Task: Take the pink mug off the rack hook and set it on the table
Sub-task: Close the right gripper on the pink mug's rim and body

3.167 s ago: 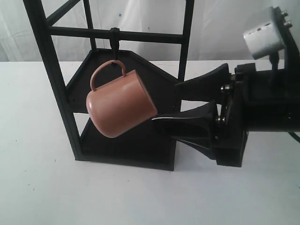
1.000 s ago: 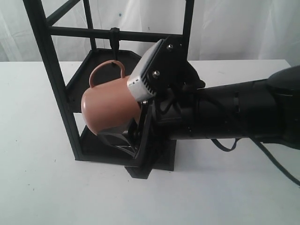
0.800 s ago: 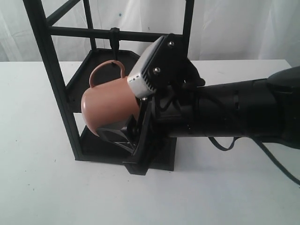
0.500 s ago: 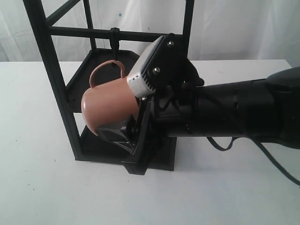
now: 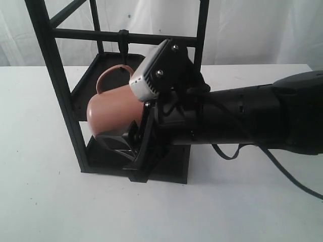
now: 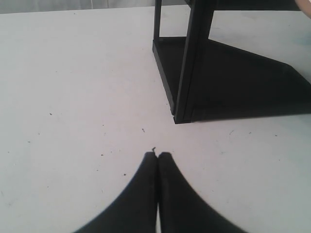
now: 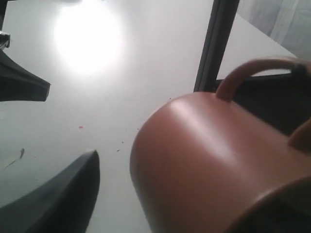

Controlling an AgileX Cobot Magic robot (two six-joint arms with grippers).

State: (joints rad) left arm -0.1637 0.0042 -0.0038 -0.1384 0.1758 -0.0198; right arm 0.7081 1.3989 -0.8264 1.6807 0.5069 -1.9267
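Pink mug (image 5: 108, 113) is hanging from the rack hook (image 5: 122, 48); right end effector (image 5: 118, 130), grip indiscernible, is needing firmness before lifting.

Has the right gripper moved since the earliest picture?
Yes. In the exterior view the right gripper went left, past the rack's right post, up to the pink mug.
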